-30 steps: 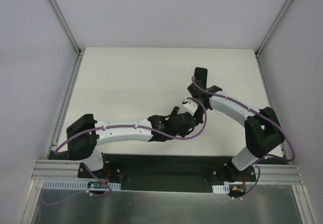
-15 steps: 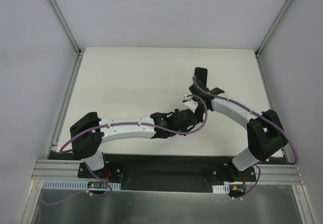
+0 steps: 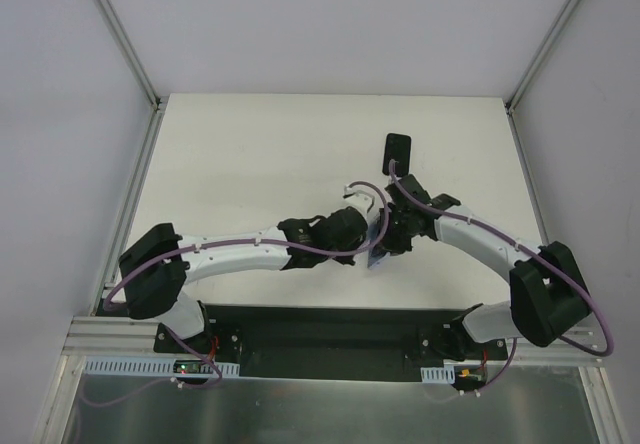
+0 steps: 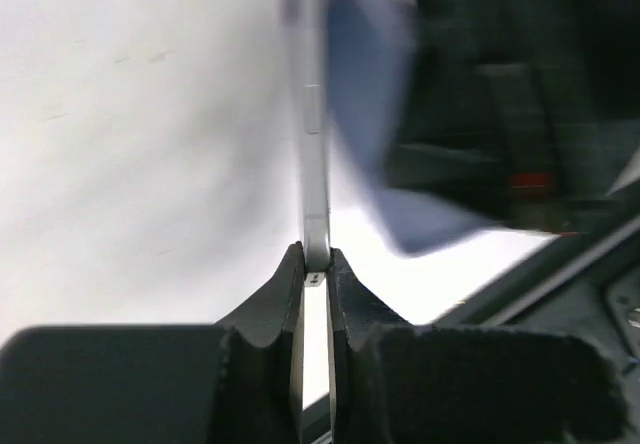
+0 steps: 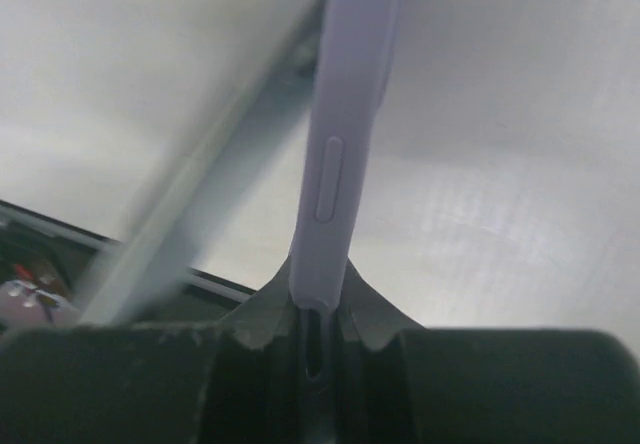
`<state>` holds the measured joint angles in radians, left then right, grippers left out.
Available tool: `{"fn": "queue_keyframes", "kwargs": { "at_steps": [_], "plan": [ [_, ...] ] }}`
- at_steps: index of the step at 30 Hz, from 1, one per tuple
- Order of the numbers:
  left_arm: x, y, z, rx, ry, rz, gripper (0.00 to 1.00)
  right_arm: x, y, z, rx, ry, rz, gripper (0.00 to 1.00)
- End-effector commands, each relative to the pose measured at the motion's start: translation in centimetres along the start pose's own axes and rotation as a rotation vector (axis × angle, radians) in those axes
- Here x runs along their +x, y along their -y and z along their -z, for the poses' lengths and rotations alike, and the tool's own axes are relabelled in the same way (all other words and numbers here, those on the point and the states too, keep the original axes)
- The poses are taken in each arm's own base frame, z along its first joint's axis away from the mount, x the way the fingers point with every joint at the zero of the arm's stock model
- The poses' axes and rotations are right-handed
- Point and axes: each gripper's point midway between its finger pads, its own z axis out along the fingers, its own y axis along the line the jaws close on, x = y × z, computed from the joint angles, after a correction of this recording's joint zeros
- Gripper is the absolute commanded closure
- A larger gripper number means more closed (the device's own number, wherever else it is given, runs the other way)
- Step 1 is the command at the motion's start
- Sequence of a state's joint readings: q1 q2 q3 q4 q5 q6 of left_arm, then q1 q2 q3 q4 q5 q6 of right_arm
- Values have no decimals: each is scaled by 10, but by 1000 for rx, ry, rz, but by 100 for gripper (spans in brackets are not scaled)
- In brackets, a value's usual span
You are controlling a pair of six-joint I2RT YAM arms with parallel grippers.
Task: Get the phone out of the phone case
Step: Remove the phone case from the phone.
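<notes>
Left wrist view gives you the phone (image 4: 316, 164) edge-on, its bare silver rim pinched tight in the left gripper (image 4: 316, 257), with the lavender case (image 4: 370, 84) blurred and angling off it. How much of the phone sits inside, you can't tell. Right wrist view shows the right gripper (image 5: 320, 276) clamped on the case's edge. From above, both arms reach inward and meet just right of centre. A black object (image 3: 398, 150) lies above them on the table (image 3: 250, 164).

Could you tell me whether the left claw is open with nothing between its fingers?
No, the left claw is shut on the thin silver edge of the phone, seen edge-on.
</notes>
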<state>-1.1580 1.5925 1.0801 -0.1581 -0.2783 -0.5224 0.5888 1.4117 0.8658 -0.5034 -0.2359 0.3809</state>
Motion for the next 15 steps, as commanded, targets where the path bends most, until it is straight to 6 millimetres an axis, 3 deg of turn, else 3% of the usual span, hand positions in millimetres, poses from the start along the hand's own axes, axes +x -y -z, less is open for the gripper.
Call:
{"fn": "queue_keyframes", "kwargs": {
  "at_steps": [1,7,15],
  "plan": [
    [-5,-92,9,-278,15,69,100,33,19,19,-2,-75,153,99],
    [-8,-97,10,-286,22,88,100,34,20,18,-20,-51,175,99],
    [-20,-84,19,-222,45,117,100,22,20,18,19,-30,115,98]
  ]
}}
